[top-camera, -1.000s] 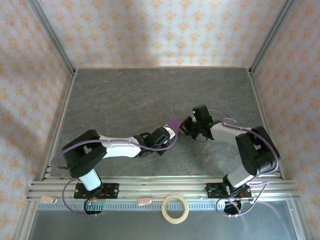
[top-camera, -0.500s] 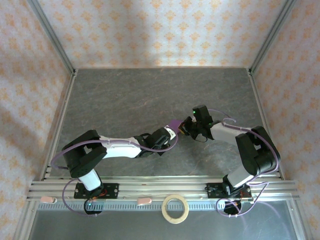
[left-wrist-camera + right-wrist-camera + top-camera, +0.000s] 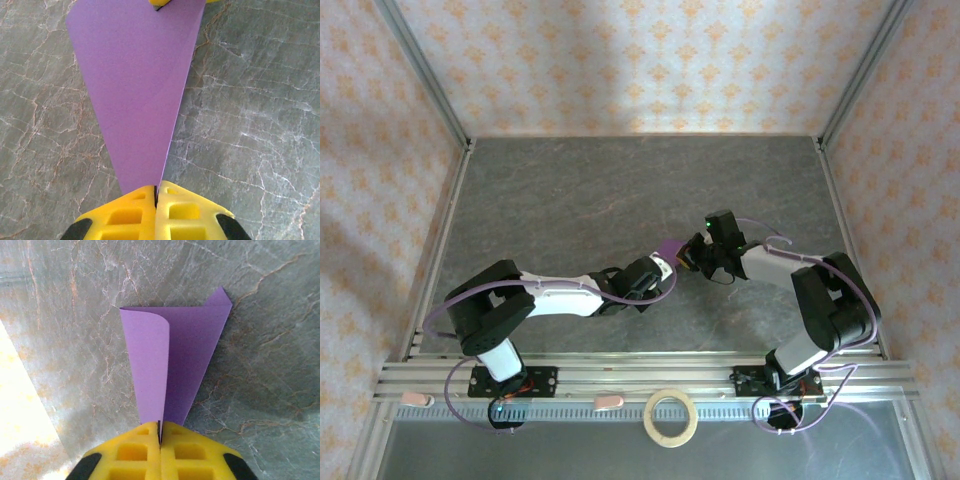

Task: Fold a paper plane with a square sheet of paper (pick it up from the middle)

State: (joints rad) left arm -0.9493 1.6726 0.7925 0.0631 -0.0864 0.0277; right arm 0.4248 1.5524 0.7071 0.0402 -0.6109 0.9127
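1. The paper plane point(image 3: 670, 246) is held above the middle of the grey marbled counter point(image 3: 620, 190), between the two arms where they meet.
2. The left hand point(image 3: 663, 263) reaches in from the left. Its wrist view shows the yellow fingers of this hand point(image 3: 156, 192) pressed together with the narrow end of the purple paper point(image 3: 140, 90) pinched between them.
3. From that pinch the paper widens into a long flat wedge with a sharp straight edge on its right side. The counter's veined surface point(image 3: 260, 125) shows on both sides of it.
4. At the wide far edge of the wedge, a yellow fingertip point(image 3: 162, 2) of the other hand touches the paper.
5. The right hand point(image 3: 691, 255) comes in from the right. In its own wrist view this hand point(image 3: 160, 432) is closed, its two yellow fingers meeting on the tapered end of the paper point(image 3: 192, 350).
6. Seen from there, the paper is in layers. A lighter flap point(image 3: 150, 365) on the left curls over at its top corner, and a darker layer behind it rises to a point at the upper right.
7. A tan tape ring point(image 3: 649, 418) lies on the near ledge in front of the arm bases, well apart from the paper.
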